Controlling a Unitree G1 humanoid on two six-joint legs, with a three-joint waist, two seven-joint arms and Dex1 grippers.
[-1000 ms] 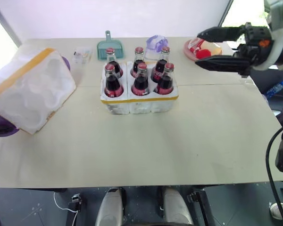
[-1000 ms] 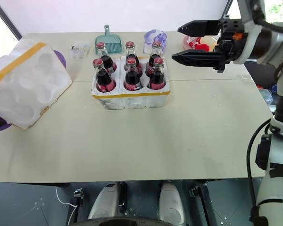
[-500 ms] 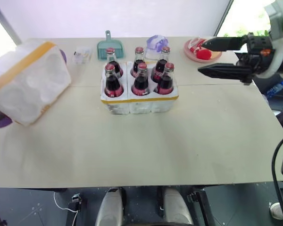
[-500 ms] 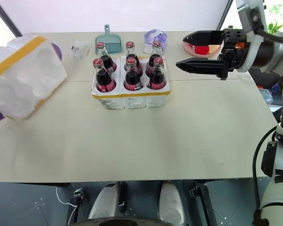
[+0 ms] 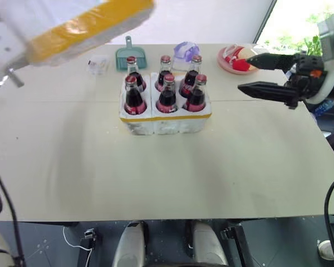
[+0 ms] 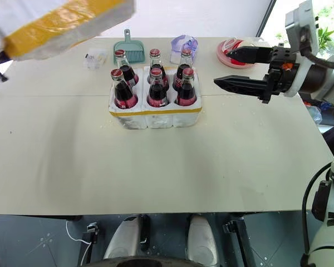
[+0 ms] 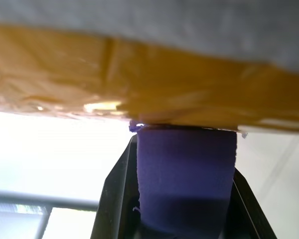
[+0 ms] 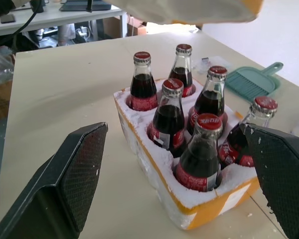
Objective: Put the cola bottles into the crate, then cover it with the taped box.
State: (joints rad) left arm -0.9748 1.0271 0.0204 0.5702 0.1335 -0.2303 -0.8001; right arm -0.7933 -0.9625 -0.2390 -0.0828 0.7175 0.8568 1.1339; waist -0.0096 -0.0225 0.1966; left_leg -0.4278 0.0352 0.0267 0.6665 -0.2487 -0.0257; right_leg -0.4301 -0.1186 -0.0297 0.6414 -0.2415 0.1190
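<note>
The six bottles (image 6: 150, 78) are seated in the crate (image 6: 156, 114) at the middle of the table (image 6: 156, 167). The box (image 5: 72, 25) is held in the air, up and to the left of the crate, clamped by the left gripper (image 7: 184, 149). The right gripper (image 6: 239, 69) is held level to the right of the crate, fingers spread wide and empty.

cola bottles (image 8: 172, 112): clear glossy glass, printed red labels, crimped metal caps
crate (image 5: 166, 118): white foam, grainy and crumbly at the rim, matt; glossy yellow tape band
taped box (image 5: 72, 25): matt white foam; broad yellow tape, wrinkled and shiny
desk (image 5: 167, 167): smooth matt beige top, speckled with white foam crumbs
right gripper (image 6: 234, 68): black plastic fingers, finely textured pads
left gripper finger pad (image 7: 184, 174): matt purple covering on black plastic
dustpan (image 5: 124, 55): smooth teal plastic
plate (image 5: 225, 60): pink plastic
</note>
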